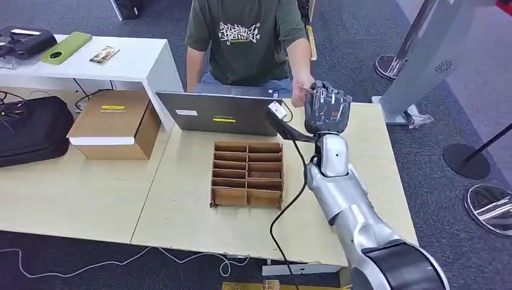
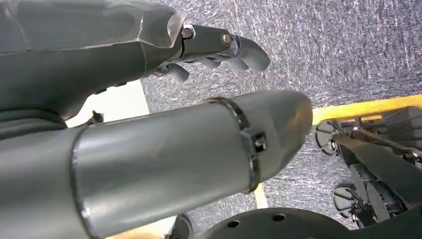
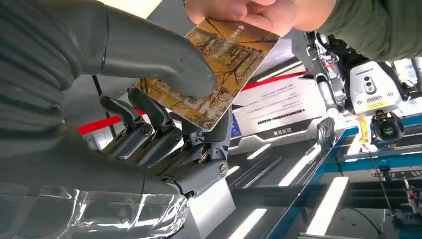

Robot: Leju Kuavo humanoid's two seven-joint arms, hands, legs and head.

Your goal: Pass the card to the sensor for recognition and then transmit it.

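The card point(image 3: 219, 69), printed in gold and brown, sits pinched in the right hand point(image 3: 164, 119): thick thumb pressed on its face, darker fingers point(image 3: 149, 112) curled behind it. And at the card's far edge, top centre of the right wrist view, a person's hand point(image 3: 249, 12) has hold of it too, so both are on the card at once!

Over to the head view: the right hand point(image 1: 328, 109) is raised right of centre, at the far edge of the pale wooden table point(image 1: 181, 211), meeting the person's hand point(image 1: 302, 90); the card itself is too small to pick out here. The person in the green printed T-shirt point(image 1: 244, 39) sits at top centre, behind an open laptop point(image 1: 220, 113). Just left of the raised hand, a small white sensor point(image 1: 277, 110) on a black arm. Centre frame, a wooden compartment rack point(image 1: 247, 173). Left of it, a cardboard box point(image 1: 115, 124) and a black bag point(image 1: 33, 130).

The left hand point(image 2: 214, 50) hangs over grey carpet point(image 2: 338, 50), fingers apart, holding nothing.
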